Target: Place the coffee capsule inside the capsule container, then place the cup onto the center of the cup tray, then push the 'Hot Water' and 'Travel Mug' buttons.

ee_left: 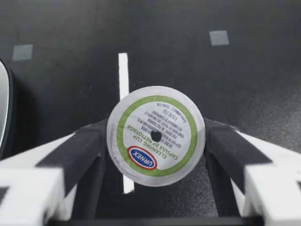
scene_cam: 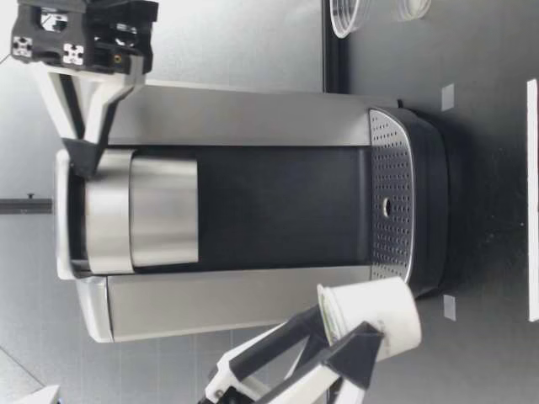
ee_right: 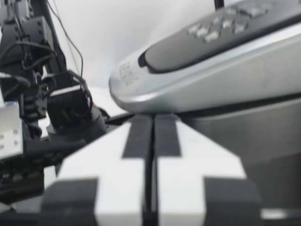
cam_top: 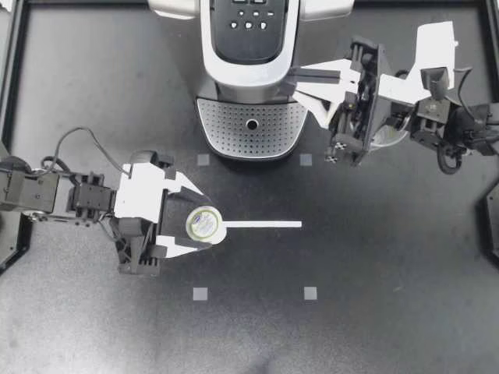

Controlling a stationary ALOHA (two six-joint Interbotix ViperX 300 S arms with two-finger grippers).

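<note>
The coffee capsule (cam_top: pixel 204 224) sits upright, foil lid up, pinched from two sides by the dark fingertips (ee_left: pixel 225 147) of the left end effector (cam_top: pixel 201 227). In the low view the capsule (scene_cam: pixel 370 324) hangs a little above the counter (cam_top: pixel 374 257), in front of the coffee machine (cam_top: pixel 249 78) and nearer that camera than the perforated cup tray (cam_top: pixel 249 125). From above, it covers the near end of a white tape line (cam_top: pixel 261 224) that runs across the counter. Four grey square markers lie around that area, one of them (cam_top: pixel 200 294) just beyond the capsule.

The left arm comes in from the counter's left side, stretched almost level, with its wrist tilted downward and its fingers pointing toward the middle of the counter.

The right arm reaches in from the right side and is held high. The right end effector (cam_top: pixel 295 78) points sideways at the machine's head, its two fingers pressed together with nothing between them. In the low view the joined tips (scene_cam: pixel 84 156) touch the silver top part of the machine. The buttons (cam_top: pixel 249 19) on the dark control panel lie beside and above those tips.
</note>
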